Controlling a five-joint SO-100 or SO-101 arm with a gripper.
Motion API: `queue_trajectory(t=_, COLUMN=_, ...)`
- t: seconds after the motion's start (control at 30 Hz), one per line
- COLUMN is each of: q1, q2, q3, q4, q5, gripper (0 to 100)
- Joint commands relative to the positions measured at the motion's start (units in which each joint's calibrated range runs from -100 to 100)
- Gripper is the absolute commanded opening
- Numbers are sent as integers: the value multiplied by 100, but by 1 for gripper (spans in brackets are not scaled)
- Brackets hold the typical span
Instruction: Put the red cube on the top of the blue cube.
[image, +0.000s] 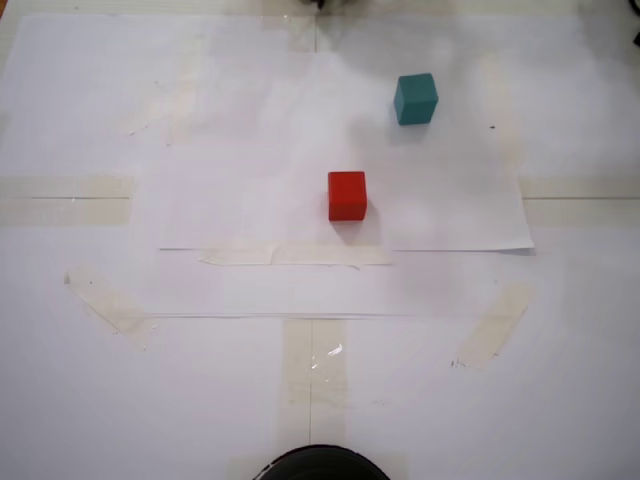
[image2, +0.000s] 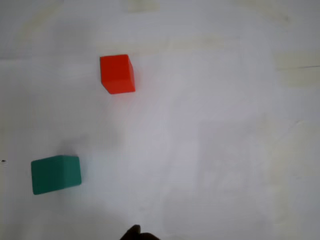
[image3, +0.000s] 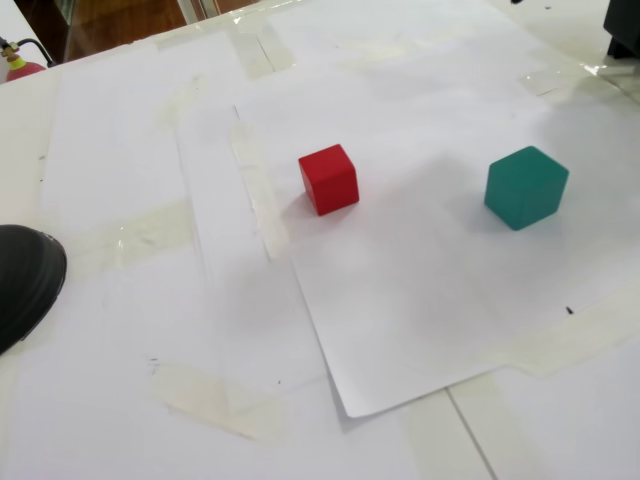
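Of the gripper (image2: 136, 233) we see only a dark tip at the bottom edge of the wrist view, so we cannot tell whether its fingers are apart or together; it touches nothing. We count one red cube (image: 347, 195) and one blue cube (image: 415, 98), both resting flat on the white paper sheets (image: 200, 150) taped to the table, well apart from each other. In the wrist view the red cube (image2: 117, 74) sits above and right of the blue cube (image2: 55, 174).
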Motion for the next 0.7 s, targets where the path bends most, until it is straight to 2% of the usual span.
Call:
queue_trajectory(t=0.0, q1=114, q2=803, q3=-1101, q4=27, q5=59, gripper=0)
queue_trajectory(t=0.33, q1=137, q2=2116, q3=-2009, q4=-340, q5=303, gripper=0)
queue_trajectory(t=0.67, q1=99, q2=3163, q3=-2699, q4=-494, q5=254, gripper=0)
